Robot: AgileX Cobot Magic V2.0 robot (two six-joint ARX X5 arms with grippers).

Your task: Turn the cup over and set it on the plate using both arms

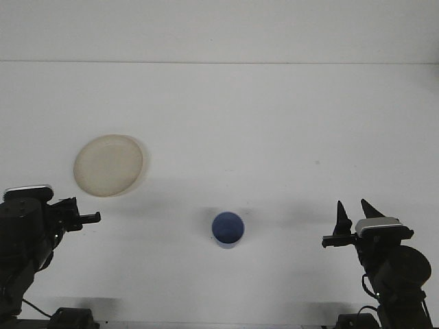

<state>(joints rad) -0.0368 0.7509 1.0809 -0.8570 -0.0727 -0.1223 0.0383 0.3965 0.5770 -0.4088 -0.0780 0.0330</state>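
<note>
Small round blue plastic cup (228, 229) standing on the white tabletop (260, 130), mouth or base up unclear. Left of the cup and farther back, apart: shallow round cream plate (109, 165). Well right of the cup: right tool (356, 213), prongs spread, holding nothing. Well left: left tool (81, 218), spread or pressed together unclear.

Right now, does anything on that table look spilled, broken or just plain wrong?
Nothing stands out. The blue cup stands alone on the white table, apart from the cream plate at the left. No spill or damage shows. The left gripper and right gripper sit clear of both.
</note>
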